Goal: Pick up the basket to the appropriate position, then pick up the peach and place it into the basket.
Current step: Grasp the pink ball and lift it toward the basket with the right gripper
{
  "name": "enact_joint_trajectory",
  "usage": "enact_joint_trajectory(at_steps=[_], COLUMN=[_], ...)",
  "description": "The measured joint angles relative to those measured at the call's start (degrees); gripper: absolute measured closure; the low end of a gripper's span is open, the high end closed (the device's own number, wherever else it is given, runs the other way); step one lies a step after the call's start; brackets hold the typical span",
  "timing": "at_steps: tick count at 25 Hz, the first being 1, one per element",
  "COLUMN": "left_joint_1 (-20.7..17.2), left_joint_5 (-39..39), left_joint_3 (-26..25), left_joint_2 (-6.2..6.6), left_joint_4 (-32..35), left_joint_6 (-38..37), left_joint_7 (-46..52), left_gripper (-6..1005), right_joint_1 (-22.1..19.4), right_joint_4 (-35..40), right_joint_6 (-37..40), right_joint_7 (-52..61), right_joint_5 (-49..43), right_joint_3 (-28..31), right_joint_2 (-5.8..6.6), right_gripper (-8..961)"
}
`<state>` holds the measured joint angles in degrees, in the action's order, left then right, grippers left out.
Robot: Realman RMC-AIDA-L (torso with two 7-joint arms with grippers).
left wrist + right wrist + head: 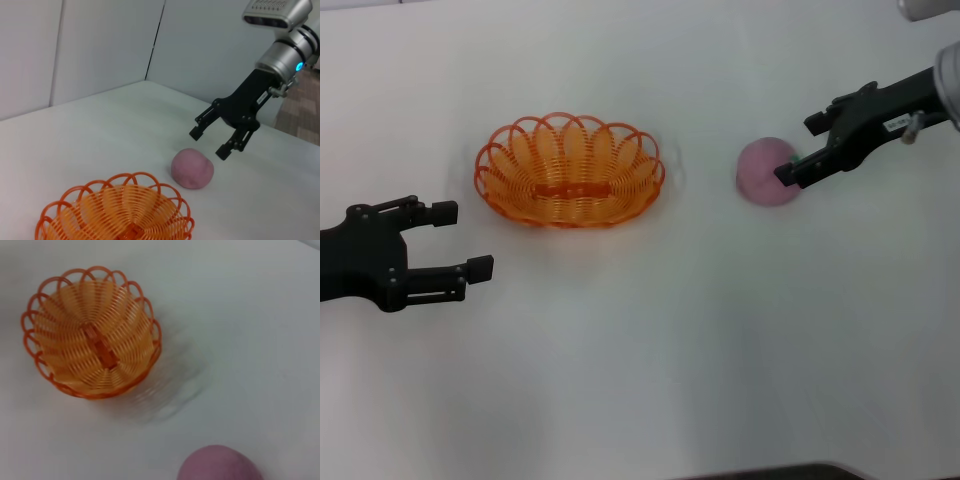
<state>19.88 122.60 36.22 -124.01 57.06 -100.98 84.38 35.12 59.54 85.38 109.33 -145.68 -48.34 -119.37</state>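
Note:
The orange wire basket (516, 196) stands upright and empty on the white table, left of centre. It also shows in the left wrist view (102, 206) and in the right wrist view (134, 356). The pink peach (763, 174) lies on the table to the basket's right, apart from it, and also shows in the left wrist view (192, 169) and the right wrist view (220, 466). My right gripper (798, 152) is open and hovers just above the peach's right side (208, 143), not touching it. My left gripper (468, 240) is open and empty, low at the left, just in front of the basket.
The white table top (650, 350) spreads around both things. White walls (100, 45) stand behind the table in the left wrist view. The table's front edge shows at the bottom of the head view.

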Motion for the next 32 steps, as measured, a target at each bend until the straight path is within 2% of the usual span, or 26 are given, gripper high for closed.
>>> enact_joint_trajectory(at_steps=[4, 14, 19, 22, 32], left_joint_1=[-0.22, -0.28, -0.28, -0.28, -0.28], left_joint_5=[0.01, 0.17, 0.17, 0.11, 0.03], left_joint_3=[0.00, -0.01, 0.00, 0.00, -0.01], left_joint_2=[-0.07, -0.01, -0.05, -0.07, -0.09], left_joint_4=[-0.18, -0.81, -0.82, -0.82, -0.82], left_joint_6=[0.01, 0.23, 0.21, 0.19, -0.23], left_joint_7=[0.00, 0.00, 0.00, 0.04, 0.76], left_gripper=[121, 121, 121, 120, 120], right_joint_1=[1.22, 2.54, 2.56, 2.49, 2.24], right_joint_4=[-4.87, -8.85, -8.98, -8.99, -9.01], right_joint_6=[-5.22, -7.77, -7.84, -7.86, -7.58], right_joint_7=[-0.17, -2.52, -2.59, -2.59, -2.63], right_joint_5=[0.22, 0.33, 0.11, 0.09, -0.06], right_joint_3=[-2.32, -6.34, -6.36, -6.38, -6.42], right_joint_2=[-0.10, -0.15, -0.15, -0.11, 0.00], right_gripper=[101, 105, 326, 534, 612])
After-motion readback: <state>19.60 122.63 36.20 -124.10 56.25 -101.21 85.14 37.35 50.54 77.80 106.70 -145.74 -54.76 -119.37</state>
